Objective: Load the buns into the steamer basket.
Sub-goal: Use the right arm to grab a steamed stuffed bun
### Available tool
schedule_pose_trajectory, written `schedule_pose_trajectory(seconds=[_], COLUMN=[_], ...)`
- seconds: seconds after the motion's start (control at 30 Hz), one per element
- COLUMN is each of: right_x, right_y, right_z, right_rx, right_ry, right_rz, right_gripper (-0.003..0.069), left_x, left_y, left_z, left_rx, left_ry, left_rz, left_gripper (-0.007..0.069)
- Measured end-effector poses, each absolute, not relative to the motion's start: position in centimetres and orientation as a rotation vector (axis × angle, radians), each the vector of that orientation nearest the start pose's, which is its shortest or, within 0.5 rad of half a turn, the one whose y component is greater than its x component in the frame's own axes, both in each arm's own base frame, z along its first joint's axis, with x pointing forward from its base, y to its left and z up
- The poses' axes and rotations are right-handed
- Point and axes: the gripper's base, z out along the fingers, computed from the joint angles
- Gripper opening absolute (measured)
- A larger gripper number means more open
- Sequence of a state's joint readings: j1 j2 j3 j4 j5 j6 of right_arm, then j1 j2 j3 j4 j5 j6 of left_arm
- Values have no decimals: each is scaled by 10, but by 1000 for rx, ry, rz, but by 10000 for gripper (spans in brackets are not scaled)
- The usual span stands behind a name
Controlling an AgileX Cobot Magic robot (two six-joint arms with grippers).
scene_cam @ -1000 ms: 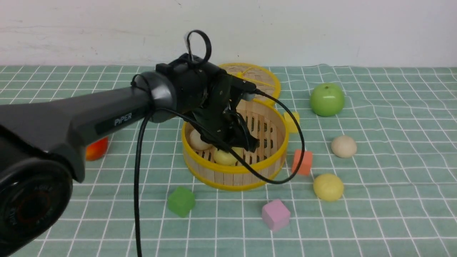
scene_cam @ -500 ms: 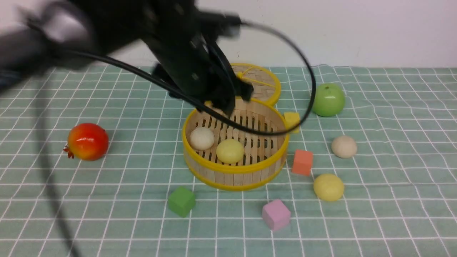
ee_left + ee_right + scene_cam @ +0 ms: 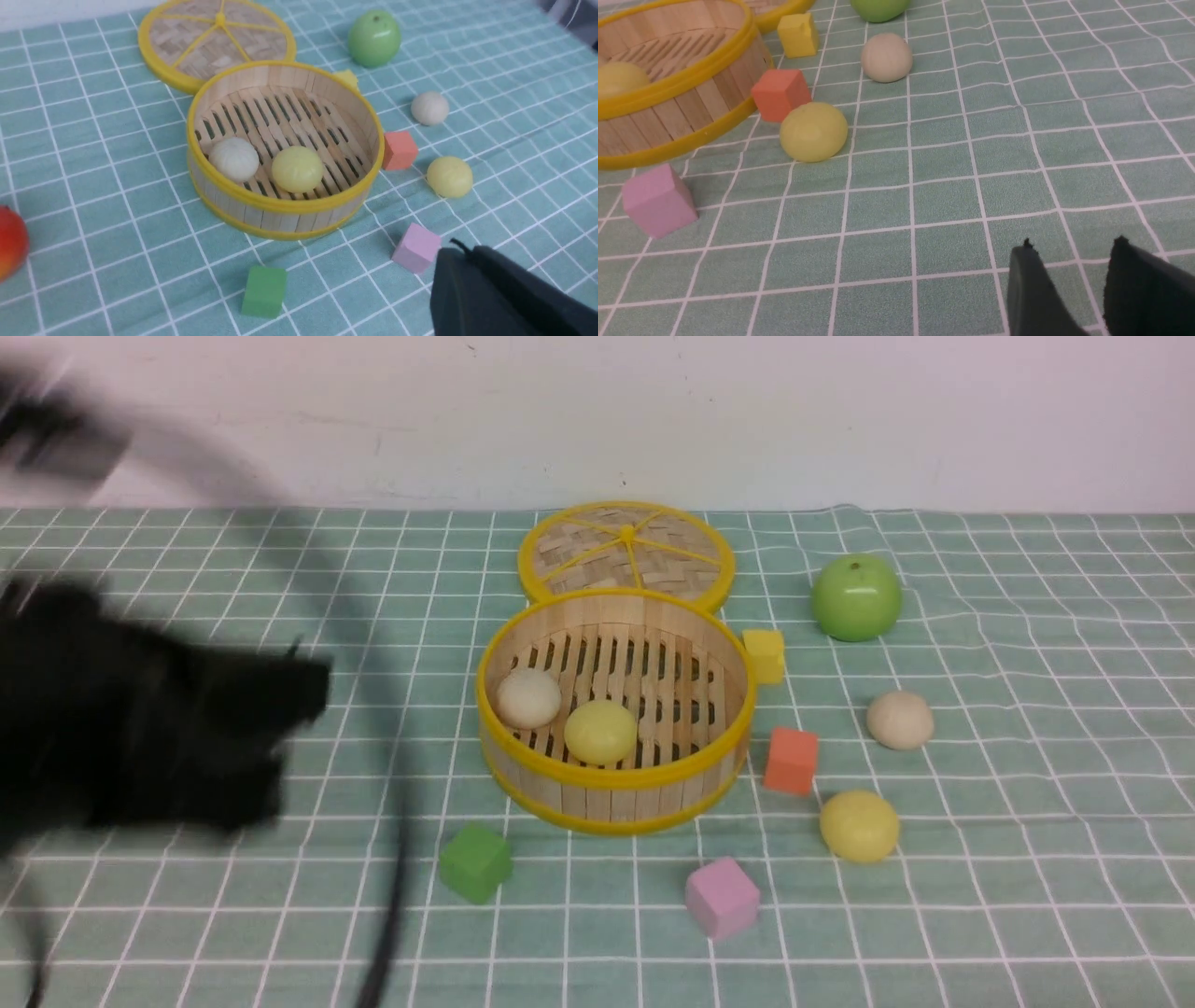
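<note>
While two buns (image 3: 600, 733) sit inside the steamer basket (image 3: 616, 799), two wait to its right (halfway, then); the left hand (image 3: 467, 254) is closed, empty, the right hand (image 3: 1073, 261) open, empty.

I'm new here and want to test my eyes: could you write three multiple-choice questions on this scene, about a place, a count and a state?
1. Where is the green apple?
A) in the basket
B) beyond the white bun outside the basket
C) on the woven lid

2. How many buns are in the basket?
A) one
B) two
C) four

3. How is the basket?
A) covered
B) tipped over
C) upright and uncovered

1 B: the green apple stands behind that white bun.
2 B: one white bun and one yellow bun lie inside.
3 C: the slatted floor shows within the basket, and the lid lies behind it.
</note>
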State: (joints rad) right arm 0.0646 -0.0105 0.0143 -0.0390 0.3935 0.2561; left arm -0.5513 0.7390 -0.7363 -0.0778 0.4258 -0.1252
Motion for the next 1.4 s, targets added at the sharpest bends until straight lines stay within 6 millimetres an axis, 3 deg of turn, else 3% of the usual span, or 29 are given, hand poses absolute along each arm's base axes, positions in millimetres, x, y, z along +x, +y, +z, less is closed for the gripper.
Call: schedule_pose_trajectory(seconds=[0.07,0.2,0.37,0.53,0.77,0.87,0.97,1.13,1.17,1.2,1.4], right_x=[52,52,52,53,57,56,55,67,82,93,163], right_y=[2,2,2,1,5,3,4,13,18,22,54], right_z=[174,174,174,175,198,208,215,263,276,287,296], right_rx=[157,157,150,143,479,529,540,358,234,144,-165], right_ry=[1878,1878,1876,1851,1536,1405,1396,1821,2030,2126,2513], right_rz=[181,181,171,151,588,680,710,529,413,350,177], right_gripper=[240,240,240,240,240,239,224,146,123,112,92], left_x=[107,87,74,74,73,73,73,73,73,73,73], left_y=[-69,-55,-46,-46,-46,-46,-46,-46,-46,-46,-46], left_z=[331,303,283,274,268,268,268,267,267,267,268], left_rx=[325,277,252,259,274,275,275,276,276,276,276], left_ry=[1811,1663,1587,1622,1680,1682,1683,1688,1689,1688,1687], left_rz=[-570,-604,-621,-614,-606,-605,-605,-604,-604,-605,-605], left_gripper=[-13,-13,-13,-13,-13,-13,-13,-13,-13,-13,-13])
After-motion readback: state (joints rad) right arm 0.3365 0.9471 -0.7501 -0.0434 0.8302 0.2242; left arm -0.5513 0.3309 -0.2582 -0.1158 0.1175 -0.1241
